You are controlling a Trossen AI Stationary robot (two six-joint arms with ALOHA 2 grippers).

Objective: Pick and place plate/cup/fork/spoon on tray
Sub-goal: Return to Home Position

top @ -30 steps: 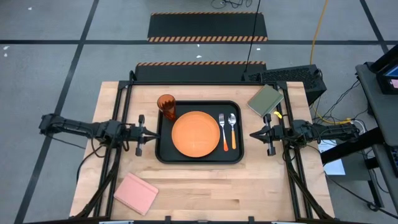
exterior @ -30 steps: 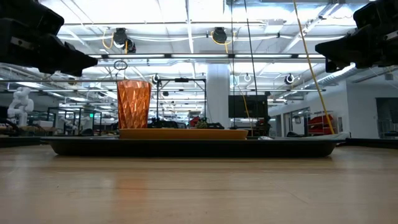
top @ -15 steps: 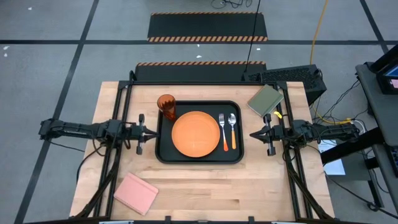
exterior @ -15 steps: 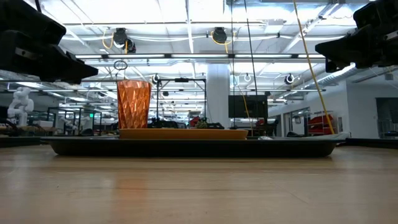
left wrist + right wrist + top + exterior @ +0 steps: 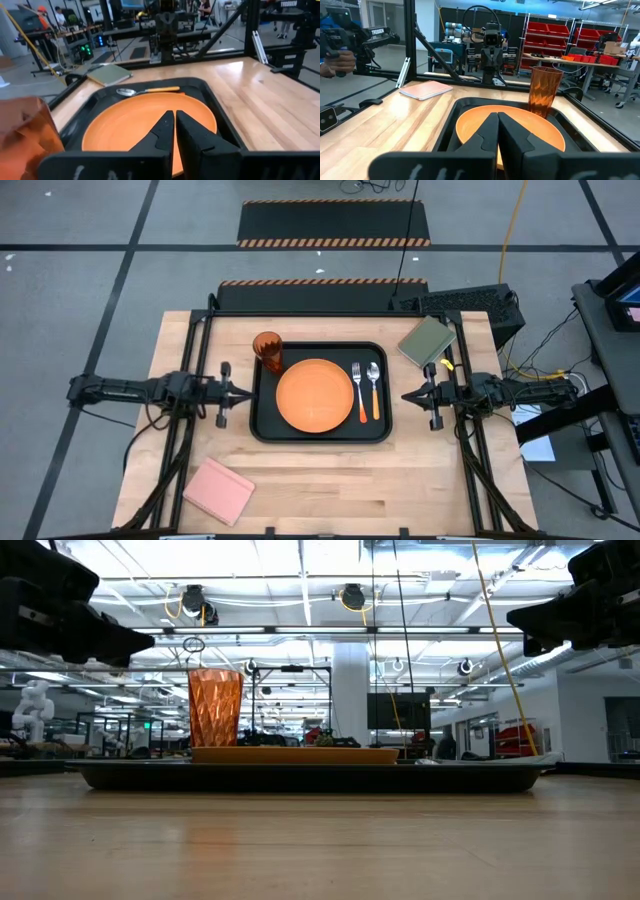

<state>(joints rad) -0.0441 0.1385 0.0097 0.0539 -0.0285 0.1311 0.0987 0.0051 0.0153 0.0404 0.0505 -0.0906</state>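
The black tray point(image 5: 262, 425) lies at the table's middle. On it rest the orange plate point(image 5: 314, 395), the fork point(image 5: 359, 391) and the spoon point(image 5: 375, 388) side by side at its right, and the upright cup point(image 5: 267, 350) in its far left corner. My left gripper point(image 5: 246, 394) hovers shut and empty just off the tray's left rim; its wrist view shows the plate point(image 5: 145, 117) ahead. My right gripper point(image 5: 404, 396) hovers shut and empty just off the tray's right rim, facing the plate point(image 5: 520, 125) and cup point(image 5: 545, 92).
A pink flat block point(image 5: 218, 490) lies at the near left of the table. An olive-green flat block point(image 5: 427, 340) lies at the far right. Black frame rails run along both table sides. A person's hand point(image 5: 340, 57) shows in the room beyond.
My left arm has drawn back slightly toward the table's left edge, away from the tray, still shut. The things on the tray have not moved.
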